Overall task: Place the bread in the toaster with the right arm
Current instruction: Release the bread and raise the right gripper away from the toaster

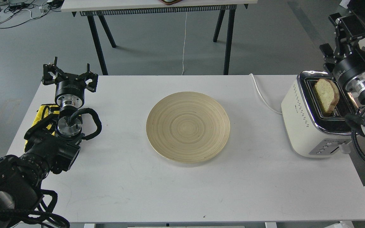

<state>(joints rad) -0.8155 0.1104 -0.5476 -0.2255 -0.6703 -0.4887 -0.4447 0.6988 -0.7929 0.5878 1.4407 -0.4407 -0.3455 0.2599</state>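
Closest to the camera was your left arm [27, 158], a black jointed limb with a yellow part, held above the white table [176, 193] well to the left of the round wooden plate [188, 126]; its gripper [69, 73] pointed away with its fingers spread wide, holding nothing, probably parked there to keep out of the way. That plate, pale, ringed with fine concentric grain and shallow, sat bare at the table's middle. Well to the right of the plate stood the toaster [309, 126], cream-white and rounded, with dotted side vents, a shiny chrome top and a white cord [263, 96] trailing back toward the plate's far side. The bread [326, 94], pale and speckled with a thin brown crust, stood tilted in the slot nearer the plate, its upper half still showing above the chrome, so you could judge the slice placed but not pushed down. Your right arm [358, 74], black with silver joint rings, hung above the toaster's far side, and its gripper [344, 27] rose clear of the bread; those fingers were parted.
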